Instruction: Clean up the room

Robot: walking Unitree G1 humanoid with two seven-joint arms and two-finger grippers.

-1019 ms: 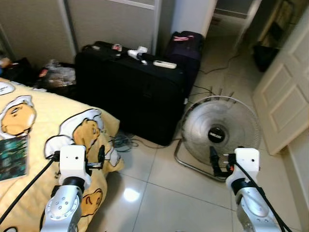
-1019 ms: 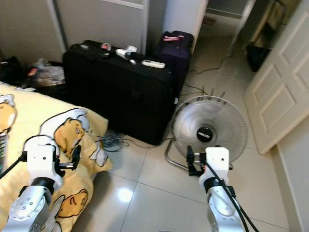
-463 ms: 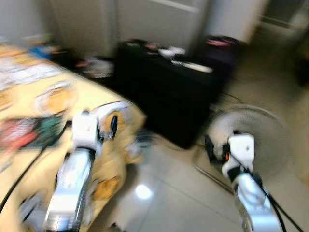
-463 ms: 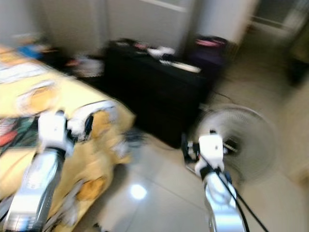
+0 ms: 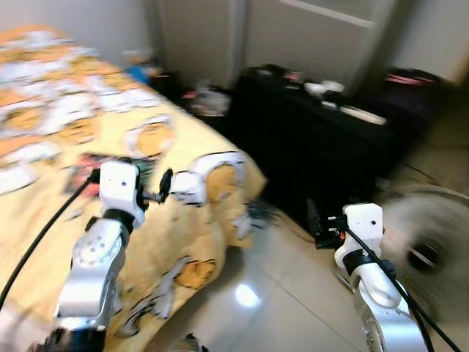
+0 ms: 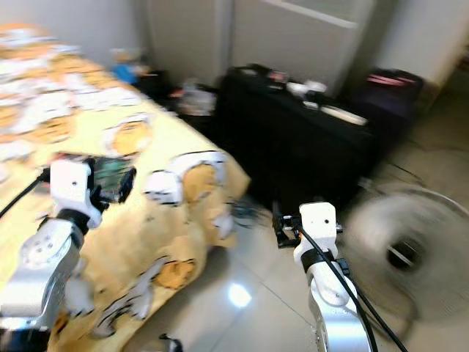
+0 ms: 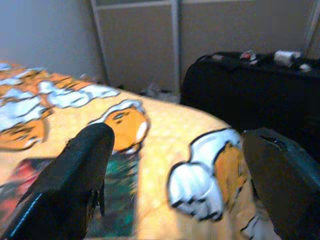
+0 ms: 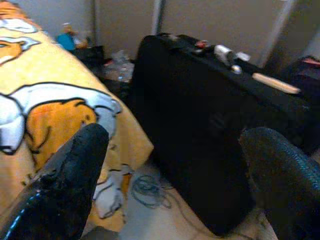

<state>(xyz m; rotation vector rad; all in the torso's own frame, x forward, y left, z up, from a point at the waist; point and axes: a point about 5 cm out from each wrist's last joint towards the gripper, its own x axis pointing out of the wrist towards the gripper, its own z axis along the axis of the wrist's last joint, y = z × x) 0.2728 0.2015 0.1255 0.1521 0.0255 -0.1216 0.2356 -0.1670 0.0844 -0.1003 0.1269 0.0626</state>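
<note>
Both grippers are wide and empty; left gripper (image 5: 163,192) should slow over the bed (image 5: 44,147), squaring onto the dark book (image 7: 117,200) at left

Both eye views motion-blurred throughout. Fan (image 5: 429,242) smeared to a grey disc; cut off by the right edge in the left eye view. Small items on top of suitcase (image 6: 293,147) too blurred to identify: pale shapes, one long light bar. Clutter (image 6: 192,99) on the floor beyond the bed's far corner unreadable. Flat dark item (image 7: 117,195) on bed (image 5: 44,132), partly hidden behind one finger (image 7: 70,185) of the left gripper; print illegible. Bed cut off at left edge.
</note>
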